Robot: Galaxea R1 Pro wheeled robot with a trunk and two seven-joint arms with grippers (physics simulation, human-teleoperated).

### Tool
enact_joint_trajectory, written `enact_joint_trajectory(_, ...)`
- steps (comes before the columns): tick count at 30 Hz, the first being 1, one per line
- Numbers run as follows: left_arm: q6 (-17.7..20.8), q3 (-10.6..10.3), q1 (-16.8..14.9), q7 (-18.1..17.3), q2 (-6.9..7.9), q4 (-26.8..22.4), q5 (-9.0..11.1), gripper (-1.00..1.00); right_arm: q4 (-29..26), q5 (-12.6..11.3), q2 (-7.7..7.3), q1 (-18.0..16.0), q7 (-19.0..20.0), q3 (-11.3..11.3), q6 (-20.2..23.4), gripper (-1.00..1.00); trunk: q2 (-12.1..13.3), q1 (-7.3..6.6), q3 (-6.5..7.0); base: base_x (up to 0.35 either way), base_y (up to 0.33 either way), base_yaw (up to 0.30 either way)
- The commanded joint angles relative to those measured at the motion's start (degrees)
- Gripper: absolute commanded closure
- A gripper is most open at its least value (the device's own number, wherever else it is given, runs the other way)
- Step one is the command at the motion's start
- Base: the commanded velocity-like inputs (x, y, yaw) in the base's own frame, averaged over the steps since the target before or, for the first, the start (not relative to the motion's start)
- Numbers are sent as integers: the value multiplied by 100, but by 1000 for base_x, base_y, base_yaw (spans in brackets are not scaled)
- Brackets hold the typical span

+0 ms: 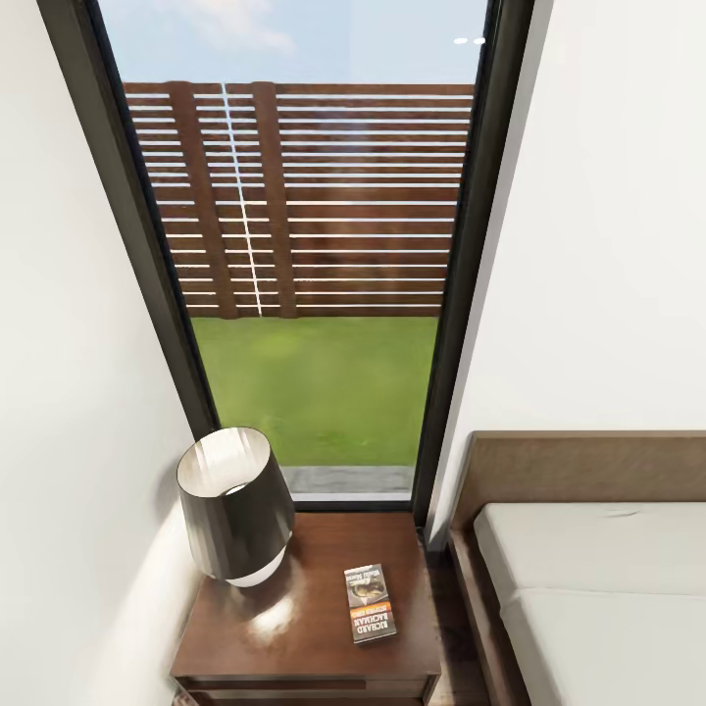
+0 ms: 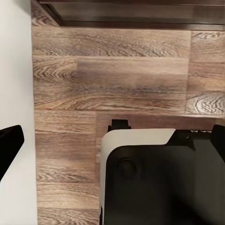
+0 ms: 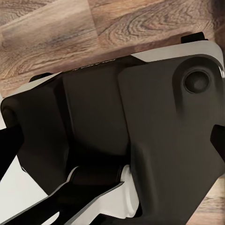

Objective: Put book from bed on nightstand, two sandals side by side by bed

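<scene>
The book [image 1: 371, 603], a thin paperback with an orange band, lies flat on the dark brown nightstand [image 1: 314, 637], toward its right front, with nothing touching it. To the right of the nightstand is the bed [image 1: 598, 588], with a pale mattress and brown headboard. The sandals are out of view. My left gripper [image 2: 112, 150] points down at the wood-plank floor [image 2: 108, 79] over the robot's own base, fingers [image 2: 9, 145] spread and empty. My right gripper [image 3: 117, 150] is open too, with one fingertip [image 3: 9, 150] at each edge of the picture and the robot's dark body between them.
A black-shaded lamp [image 1: 233, 510] stands on the nightstand's left rear. A white wall [image 1: 59, 392] runs close along the left. Behind the nightstand, a tall dark-framed window [image 1: 314, 245] shows grass and a slatted fence. A narrow floor gap [image 1: 446, 618] separates nightstand and bed.
</scene>
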Motion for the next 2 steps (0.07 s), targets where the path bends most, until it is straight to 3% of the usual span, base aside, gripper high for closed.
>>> enact_joint_trajectory(1,-19,-49,-4,2,1,2,53,-100,-13,45,1,-2,27,-49,36,-100,-11,3,-12,0,0,0)
enact_joint_trajectory(2,-18,-49,-4,2,2,2,53,-100,-13,45,0,-2,27,-49,36,-100,-11,3,-12,0,0,0)
